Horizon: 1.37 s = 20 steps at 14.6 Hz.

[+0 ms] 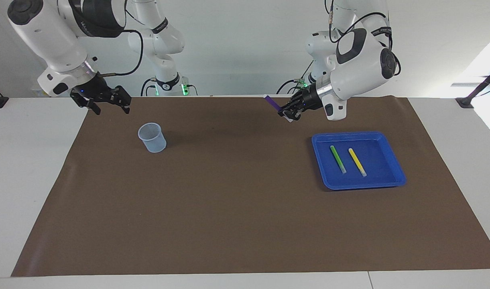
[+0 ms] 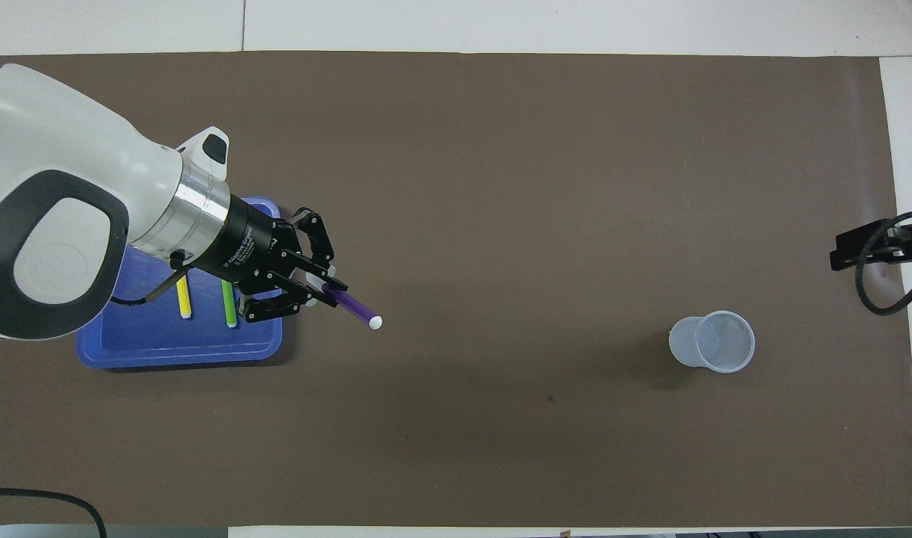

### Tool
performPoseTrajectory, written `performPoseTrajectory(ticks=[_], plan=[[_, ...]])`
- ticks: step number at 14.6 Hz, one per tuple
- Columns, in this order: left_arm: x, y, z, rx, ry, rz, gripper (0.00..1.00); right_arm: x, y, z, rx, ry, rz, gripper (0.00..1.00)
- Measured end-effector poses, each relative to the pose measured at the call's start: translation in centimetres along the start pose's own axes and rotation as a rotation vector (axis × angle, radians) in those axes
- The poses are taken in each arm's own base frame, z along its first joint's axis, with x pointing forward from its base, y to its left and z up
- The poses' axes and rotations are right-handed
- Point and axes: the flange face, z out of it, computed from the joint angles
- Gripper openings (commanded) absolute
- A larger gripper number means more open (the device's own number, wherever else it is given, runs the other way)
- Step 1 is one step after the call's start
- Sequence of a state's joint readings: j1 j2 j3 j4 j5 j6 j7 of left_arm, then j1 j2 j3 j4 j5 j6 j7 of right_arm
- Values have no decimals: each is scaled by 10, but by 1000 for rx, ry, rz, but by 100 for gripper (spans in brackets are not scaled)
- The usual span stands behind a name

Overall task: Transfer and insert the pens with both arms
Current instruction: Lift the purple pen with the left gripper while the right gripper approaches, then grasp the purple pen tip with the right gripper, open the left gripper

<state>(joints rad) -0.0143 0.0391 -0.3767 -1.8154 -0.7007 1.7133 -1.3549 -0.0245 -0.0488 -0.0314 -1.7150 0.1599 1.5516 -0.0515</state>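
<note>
Table: white top, most of it covered by a brown mat on which every loose item sits.

Left arm: large white jointed arm, raised, reaching from its base over the mat toward the table's middle; in the overhead view its wrist covers part of the tray.

Right arm: large white jointed arm, moving, raised above the mat's edge at its own end of the table.

Tray: blue, shallow, rectangular, flat on the mat toward the left arm's end.

Cup: translucent pale plastic, upright, mouth up, on the mat toward the right arm's end, well apart from the tray.

Left gripper: up in the air over bare mat just off the tray's edge, fingers clamped on the purple pen near its middle.

Right gripper: jaws spread wide, holding nothing, over the mat's edge near the cup, not touching it.

Purple pen: held tilted in the left gripper, clear of the mat; pale tip sticks out past the fingers toward the cup's end.

Green pen: lying flat inside the tray.

Yellow pen: lying flat inside the tray, just beside the green pen, roughly parallel, not touching.
</note>
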Motion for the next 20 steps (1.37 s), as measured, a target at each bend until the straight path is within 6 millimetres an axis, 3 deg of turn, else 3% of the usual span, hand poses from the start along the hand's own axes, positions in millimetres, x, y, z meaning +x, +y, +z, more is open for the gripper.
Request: performPoseTrajectory(ticks=[4, 8, 14, 17, 20], plan=[[-33, -3, 37, -74, -96, -146, 0, -2, -48, -1, 218, 3, -36, 100], [-45, -10, 65, -173, -205, -289, 0, -1, -101, -1, 359, 1, 65, 100], [-63, -18, 95, -284, -270, -436, 0, -21, -195, 28, 389, 5, 93, 100], [-62, -20, 99, -299, -299, -470, 0, -31, -228, 39, 400, 34, 132, 94], [-60, -19, 97, -321, -321, -492, 0, -39, -230, 52, 399, 41, 141, 73]])
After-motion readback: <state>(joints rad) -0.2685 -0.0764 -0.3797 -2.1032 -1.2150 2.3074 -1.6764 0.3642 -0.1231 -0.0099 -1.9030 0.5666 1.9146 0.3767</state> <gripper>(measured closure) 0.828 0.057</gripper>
